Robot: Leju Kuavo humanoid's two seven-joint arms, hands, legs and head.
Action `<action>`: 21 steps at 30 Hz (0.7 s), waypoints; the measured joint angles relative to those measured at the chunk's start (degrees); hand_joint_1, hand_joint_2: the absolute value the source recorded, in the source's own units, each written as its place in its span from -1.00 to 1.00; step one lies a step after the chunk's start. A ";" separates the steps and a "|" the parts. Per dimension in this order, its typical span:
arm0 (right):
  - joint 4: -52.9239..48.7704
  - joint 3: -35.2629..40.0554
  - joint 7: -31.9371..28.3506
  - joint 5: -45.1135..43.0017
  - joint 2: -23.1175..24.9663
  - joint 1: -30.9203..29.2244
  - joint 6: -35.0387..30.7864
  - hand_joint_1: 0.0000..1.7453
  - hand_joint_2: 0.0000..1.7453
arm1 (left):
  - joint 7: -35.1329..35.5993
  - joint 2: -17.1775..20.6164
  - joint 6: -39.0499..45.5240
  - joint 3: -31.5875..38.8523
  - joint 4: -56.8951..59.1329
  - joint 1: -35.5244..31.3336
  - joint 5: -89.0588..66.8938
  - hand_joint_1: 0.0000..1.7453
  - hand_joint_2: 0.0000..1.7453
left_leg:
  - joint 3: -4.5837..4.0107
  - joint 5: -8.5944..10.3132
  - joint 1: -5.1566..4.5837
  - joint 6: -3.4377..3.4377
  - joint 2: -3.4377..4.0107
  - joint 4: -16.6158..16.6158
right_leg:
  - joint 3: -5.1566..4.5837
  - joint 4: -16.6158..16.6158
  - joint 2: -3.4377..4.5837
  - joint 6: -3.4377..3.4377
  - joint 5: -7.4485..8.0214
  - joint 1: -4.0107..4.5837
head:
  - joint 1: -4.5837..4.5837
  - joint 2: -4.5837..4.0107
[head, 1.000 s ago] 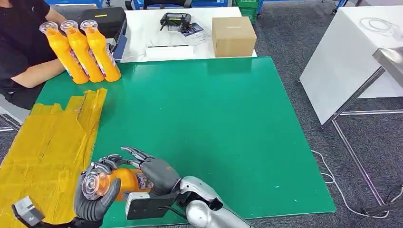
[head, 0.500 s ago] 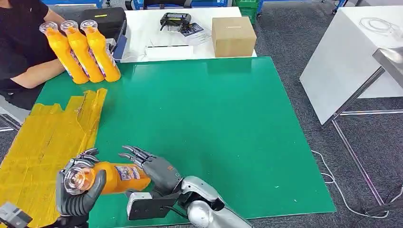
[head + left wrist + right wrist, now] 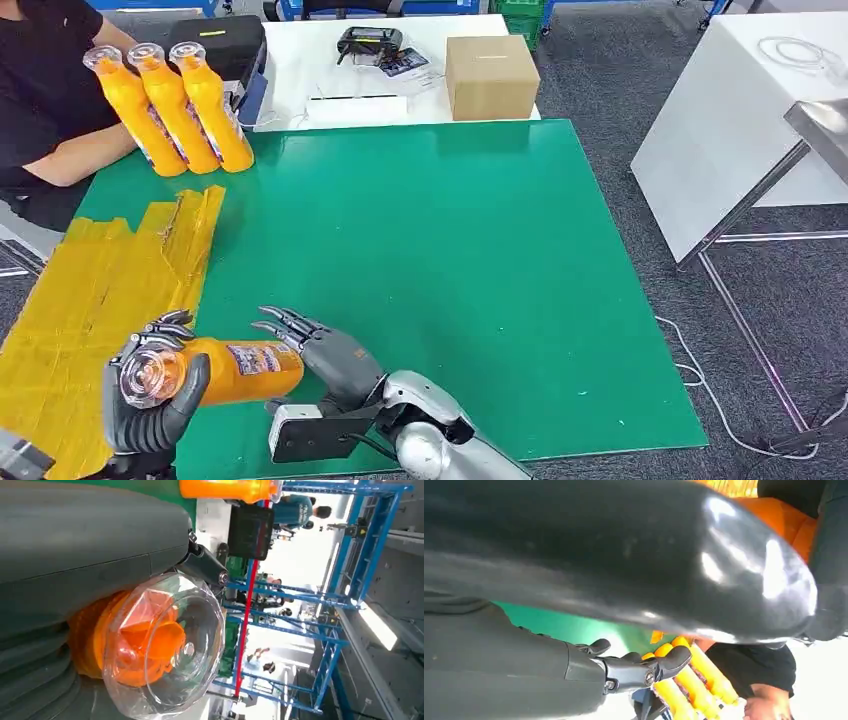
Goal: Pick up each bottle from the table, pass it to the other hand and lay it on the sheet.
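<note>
My left hand [image 3: 150, 410] grips an orange bottle [image 3: 240, 365] around its neck, just below the clear cap [image 3: 165, 645]. The bottle lies roughly level above the near left edge of the green table [image 3: 450, 260], its cap end over the yellow sheet [image 3: 90, 290]. My right hand [image 3: 325, 352] is at the bottle's base end with its fingers [image 3: 644, 670] spread, holding nothing. Three more orange bottles [image 3: 180, 105] stand together at the far left corner of the table.
A person in black [image 3: 40, 90] sits at the far left, with an arm beside the standing bottles. Behind the green table a white table [image 3: 300, 60] carries a cardboard box [image 3: 490, 75] and a black case [image 3: 220, 40]. Another white table [image 3: 740, 120] stands to the right.
My left hand has carried the bottle leftwards away from my right hand and over the sheet's edge. My right hand has stayed put with its fingers spread.
</note>
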 measured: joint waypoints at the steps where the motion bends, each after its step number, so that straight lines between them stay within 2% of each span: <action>1: 0.00 0.00 0.00 0.00 0.00 0.00 -0.04 -1.00 -1.00 | -0.68 -0.04 1.01 0.20 -0.02 -0.07 -1.22 1.00 1.00 | 0.00 0.00 0.00 0.00 0.00 0.00 | 0.00 0.00 0.00 0.00 0.00 0.00 | 0.02 0.00; 11: -3.17 -0.15 -0.65 -0.20 -0.81 1.05 -0.79 -1.00 -1.00 | -8.28 -0.05 19.55 5.37 -1.12 -1.77 -24.51 1.00 1.00 | -0.01 0.00 0.00 0.00 -0.01 0.00 | 0.01 0.00 0.00 0.00 0.00 0.00 | 0.02 0.00; 16: -6.04 -0.15 -1.09 -2.28 -1.55 1.16 -0.11 -1.00 -1.00 | -7.27 0.96 39.33 7.17 1.98 -3.30 -51.97 1.00 1.00 | 0.01 0.00 0.00 0.00 -0.01 0.00 | 0.01 0.00 0.00 0.00 0.00 -0.01 | 0.02 0.00; 21: -8.00 -0.07 -0.79 -4.30 -2.43 0.76 0.46 -1.00 -1.00 | -5.01 3.06 48.52 7.24 7.94 -4.14 -63.49 1.00 1.00 | 0.02 0.01 0.00 0.00 0.00 0.00 | 0.02 0.00 0.01 0.00 0.00 0.00 | 0.00 0.00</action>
